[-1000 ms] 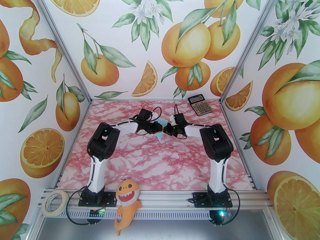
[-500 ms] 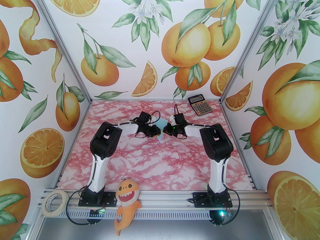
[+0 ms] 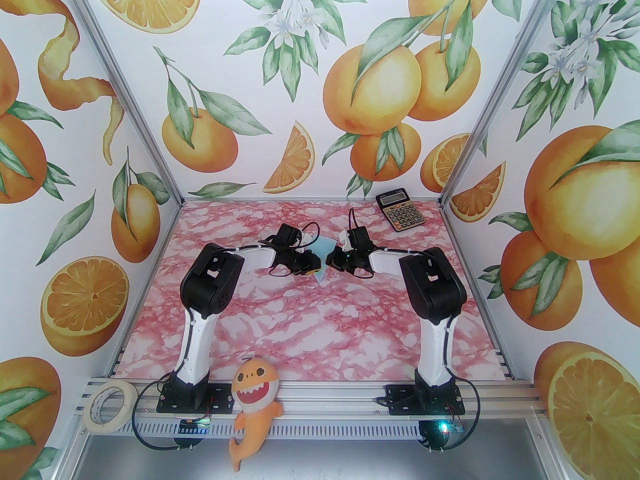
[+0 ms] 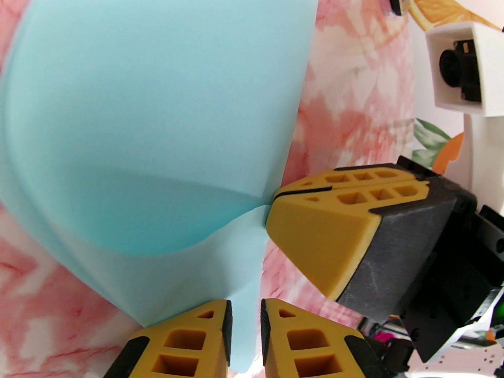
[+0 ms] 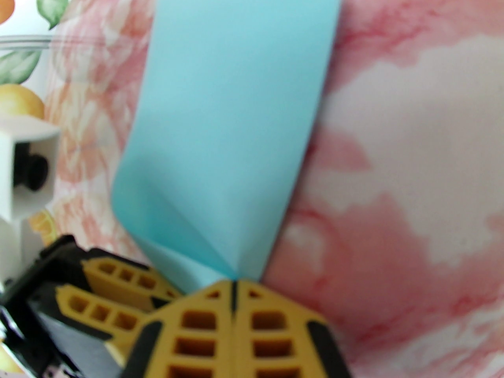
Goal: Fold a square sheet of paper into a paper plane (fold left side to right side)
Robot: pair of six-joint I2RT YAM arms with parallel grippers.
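Observation:
The square sheet of paper (image 3: 325, 246) is pale light-blue and curled over on itself, held just above mid-table between both grippers. My right gripper (image 3: 330, 259) is shut on the sheet's right edge, and its fingertips (image 5: 234, 289) pinch the doubled paper (image 5: 232, 112). In the left wrist view the bent sheet (image 4: 157, 112) bulges upward, with the right gripper (image 4: 274, 202) clamped at its side. My left gripper (image 4: 244, 329) stands slightly open, a corner of the paper lying beneath its fingers, seen through the narrow gap between them. In the top view the left gripper (image 3: 315, 264) sits at the sheet's left.
A black-and-gold calculator (image 3: 401, 210) lies at the back right of the pink marble table (image 3: 310, 328). A tape roll (image 3: 109, 404) and an orange plush shark (image 3: 255, 403) sit on the near rail by the arm bases.
My left arm has drawn back a little to the left, away from the right gripper. The right gripper and the paper have stayed almost still.

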